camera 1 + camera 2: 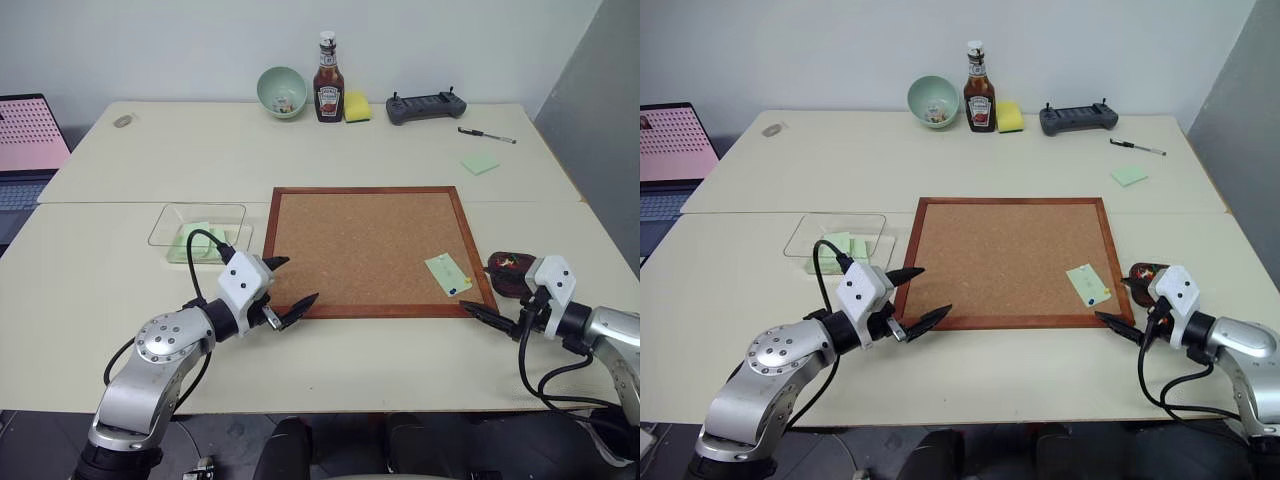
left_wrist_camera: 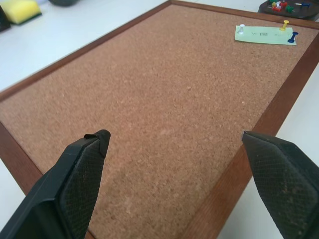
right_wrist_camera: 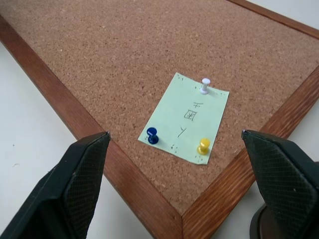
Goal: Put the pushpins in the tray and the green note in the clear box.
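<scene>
The green note [image 3: 187,119] lies on the cork board [image 1: 370,250] near its front right corner, held by three pushpins: white [image 3: 205,85], blue [image 3: 152,135] and yellow [image 3: 203,146]. Just right of that corner sits the dark tray [image 1: 510,268], with coloured pins in it. The clear box [image 1: 200,207] stands left of the board and holds pale green slips. My right gripper [image 3: 175,134] is open, hovering at the board's front right corner and pointing at the note. My left gripper [image 1: 298,281] is open and empty over the board's front left corner.
Along the table's far edge stand a green bowl [image 1: 282,92], a ketchup bottle [image 1: 328,85], a yellow sponge [image 1: 357,106] and a black controller [image 1: 426,106]. A pen [image 1: 487,135] and a green sticky pad [image 1: 480,164] lie at back right. A laptop [image 1: 30,140] sits far left.
</scene>
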